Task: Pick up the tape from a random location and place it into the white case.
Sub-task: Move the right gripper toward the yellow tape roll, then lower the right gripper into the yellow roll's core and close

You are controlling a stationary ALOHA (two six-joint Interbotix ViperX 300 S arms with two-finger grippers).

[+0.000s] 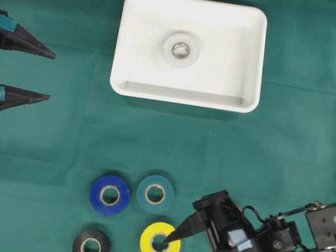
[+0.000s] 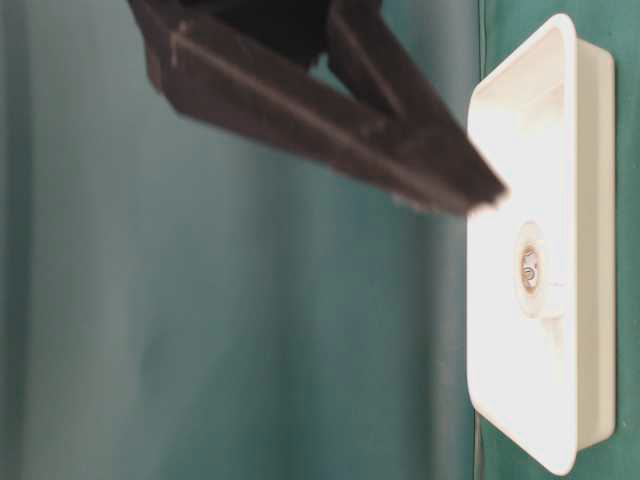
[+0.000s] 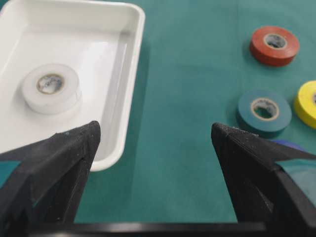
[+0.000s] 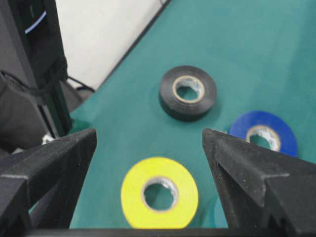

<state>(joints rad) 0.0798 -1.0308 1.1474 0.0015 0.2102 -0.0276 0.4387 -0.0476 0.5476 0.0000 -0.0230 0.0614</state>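
With the right gripper [image 4: 148, 143] wide open and empty above the light, rigid yellow ring-shaped vinyl tape roll [image 4: 159, 192], we judge gripping across its outer rim best.

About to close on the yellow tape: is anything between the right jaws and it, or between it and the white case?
Nothing visible between the right jaws and it. The right gripper is open over the yellow tape, but the teal tape lies on the way to the white case.

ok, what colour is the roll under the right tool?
Yellow roll, between the open right tool fingers; clearest in the right wrist view.
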